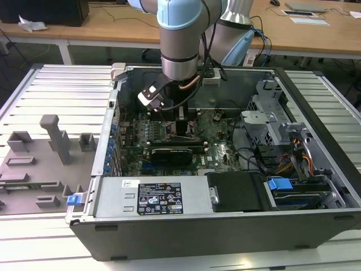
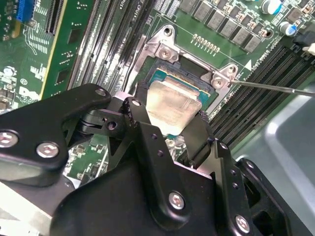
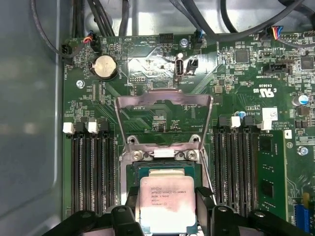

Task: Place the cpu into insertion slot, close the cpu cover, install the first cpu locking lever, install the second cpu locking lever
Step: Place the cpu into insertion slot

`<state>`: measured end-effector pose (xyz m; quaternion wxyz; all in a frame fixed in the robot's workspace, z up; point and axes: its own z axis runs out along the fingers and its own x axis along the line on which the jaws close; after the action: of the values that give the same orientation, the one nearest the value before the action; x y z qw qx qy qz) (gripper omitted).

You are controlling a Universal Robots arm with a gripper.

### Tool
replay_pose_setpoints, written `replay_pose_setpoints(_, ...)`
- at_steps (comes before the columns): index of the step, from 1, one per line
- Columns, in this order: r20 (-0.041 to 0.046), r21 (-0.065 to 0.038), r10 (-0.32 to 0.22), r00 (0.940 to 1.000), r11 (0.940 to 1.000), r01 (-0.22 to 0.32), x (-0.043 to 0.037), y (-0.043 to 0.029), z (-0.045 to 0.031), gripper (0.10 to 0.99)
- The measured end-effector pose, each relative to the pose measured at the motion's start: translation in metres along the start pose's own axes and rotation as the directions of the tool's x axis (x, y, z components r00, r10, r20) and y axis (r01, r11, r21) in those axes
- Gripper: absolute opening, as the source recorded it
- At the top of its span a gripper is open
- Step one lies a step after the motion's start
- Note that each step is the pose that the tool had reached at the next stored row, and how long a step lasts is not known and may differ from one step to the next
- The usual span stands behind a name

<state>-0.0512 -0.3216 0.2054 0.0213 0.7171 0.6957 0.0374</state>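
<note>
Inside an open case [image 1: 186,226] lying on a slatted counter [image 1: 62,84], a robot arm [image 1: 179,51] reaches down to the motherboard [image 1: 219,135]. In both wrist views the claw [image 3: 167,212] is clamped on the cpu [image 3: 167,196], a finger against each of two opposite edges. It holds the pale metal chip face up over the socket [image 3: 167,168]. Whether the chip has settled into its seat cannot be told, and it is not yet released. The cover [image 3: 135,102] stands swung open beyond the socket, the board showing through its window. In the second wrist view a thin lever [image 2: 275,87] juts free from the socket's corner. By this showing the job is in its first step: placement is under way, with the cover and both levers yet to be closed.
</note>
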Motion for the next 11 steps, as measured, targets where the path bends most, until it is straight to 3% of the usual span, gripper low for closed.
replay_pose_setpoints(11, 0.0001, 0.0, 0.0, 1.0, 1.0, 0.0, 0.0, -0.0005, 0.0048, 0.541)
